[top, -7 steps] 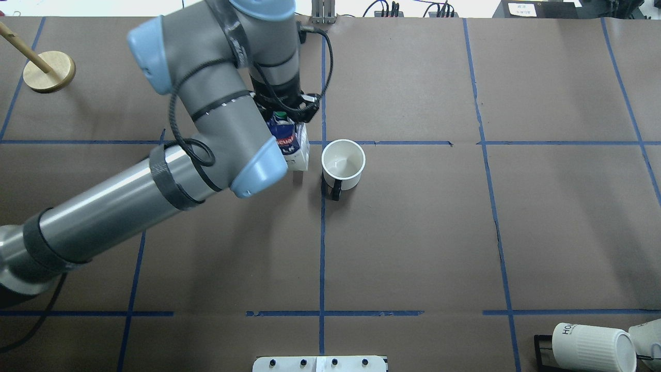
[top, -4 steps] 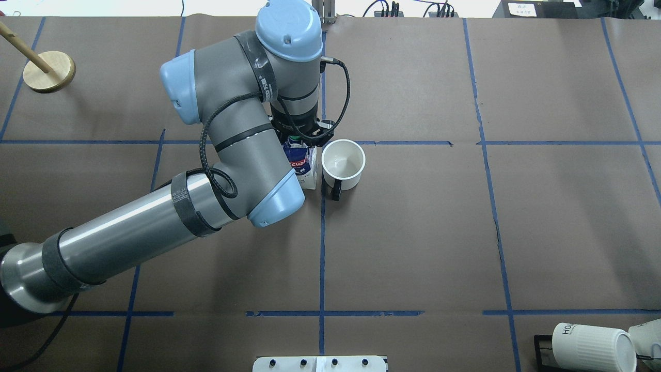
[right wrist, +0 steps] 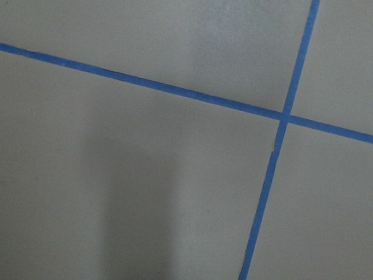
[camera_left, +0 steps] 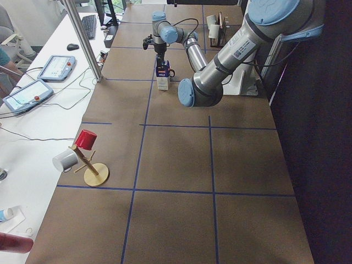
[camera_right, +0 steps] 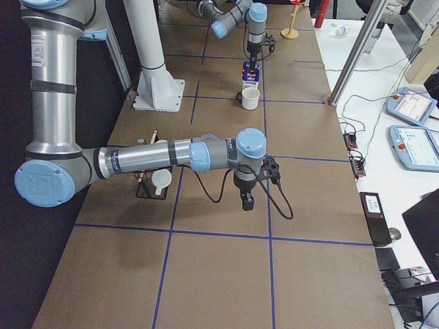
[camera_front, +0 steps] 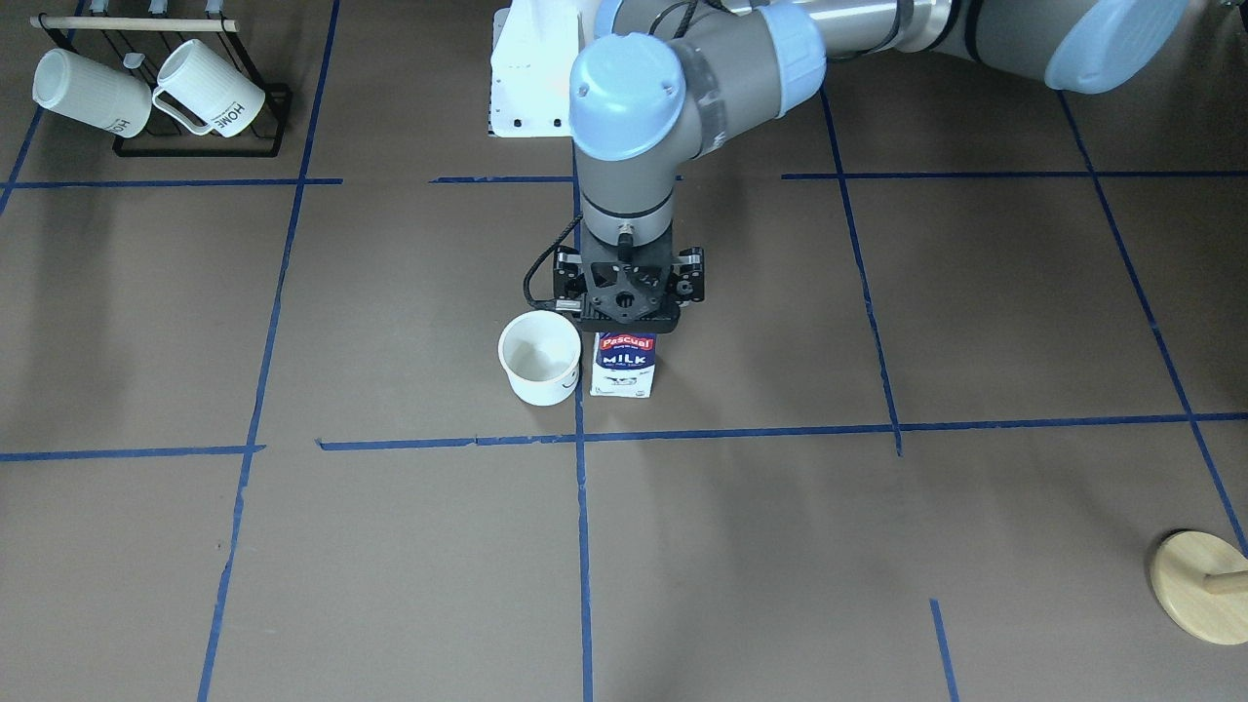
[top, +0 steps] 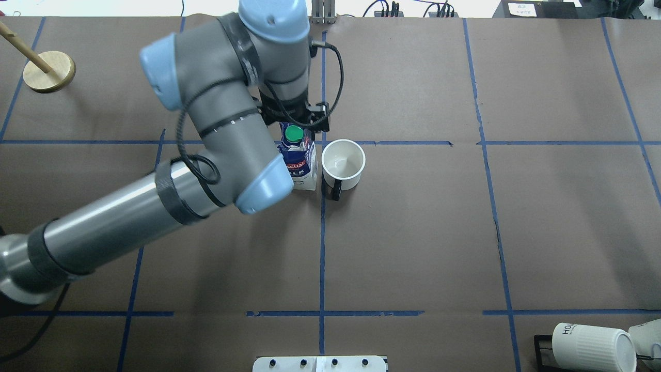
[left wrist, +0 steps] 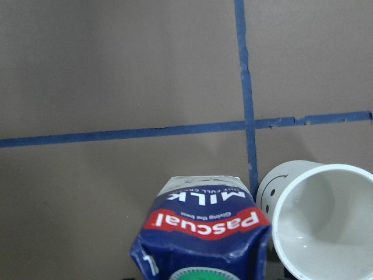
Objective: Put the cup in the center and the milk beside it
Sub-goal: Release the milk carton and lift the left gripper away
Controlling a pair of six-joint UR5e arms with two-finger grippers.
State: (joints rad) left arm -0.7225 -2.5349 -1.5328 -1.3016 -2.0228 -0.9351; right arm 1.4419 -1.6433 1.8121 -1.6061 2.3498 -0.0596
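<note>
The cup (camera_front: pixel 539 370), a white mug with a black handle, stands upright beside the tape crossing at the center (top: pixel 323 143); its smiley face shows in the left wrist view (left wrist: pixel 274 189). The milk (camera_front: pixel 624 366), a navy "Pascual" carton with a green cap (top: pixel 294 134), stands upright right next to the cup (top: pixel 343 164). My left gripper (camera_front: pixel 629 314) hangs just above the carton top, looks open and holds nothing. My right gripper (camera_right: pixel 245 200) hovers over bare paper far from both; it holds nothing, and I cannot tell whether it is open or closed.
A black rack with two ribbed "HOME" mugs (camera_front: pixel 146 88) sits at the table's near right corner (top: pixel 594 346). A wooden peg stand (top: pixel 49 71) is at the far left. The white robot base plate (camera_front: pixel 531 68) is at the near edge.
My left arm carried the tilted milk carton toward the cup, set it down upright beside it, then the gripper let go and rose so the green cap shows. The cup has not moved.
</note>
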